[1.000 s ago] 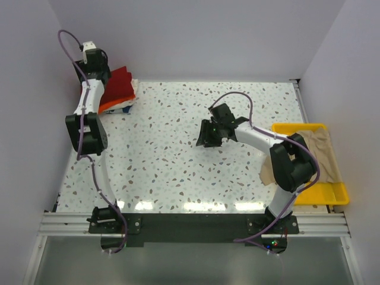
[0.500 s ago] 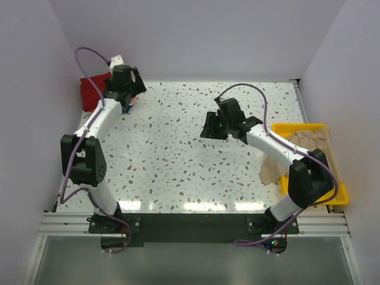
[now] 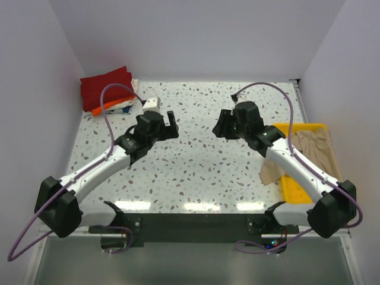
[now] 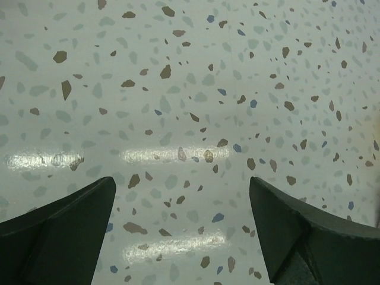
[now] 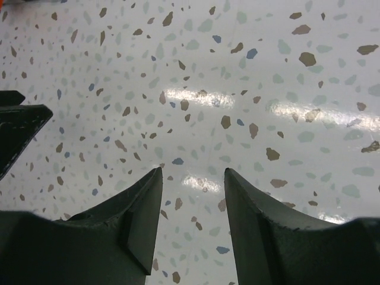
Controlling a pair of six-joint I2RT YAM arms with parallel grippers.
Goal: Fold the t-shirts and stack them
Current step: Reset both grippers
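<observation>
I am counting four t-shirts: three are lying piled at the far left corner of the speckled table [image 3: 196,172], with the dark red t-shirt [image 3: 107,88] on top, the bright orange t-shirt [image 3: 101,110] under it and the whitish t-shirt [image 3: 122,109] peeking out at the bottom, while the one beige-tan t-shirt [image 3: 317,148] is draping over the single yellow tray [image 3: 295,126] at the right edge. I am holding my two pincers over bare tabletop near the middle, the left gripper [image 4: 181,190] spreading wide and the right gripper [image 5: 193,175] standing partly spread, both pinching nothing. The pile is lying apart from my left gripper, farther back and to its left, and the beige-tan t-shirt is lying to the right of my right gripper, touching neither.
</observation>
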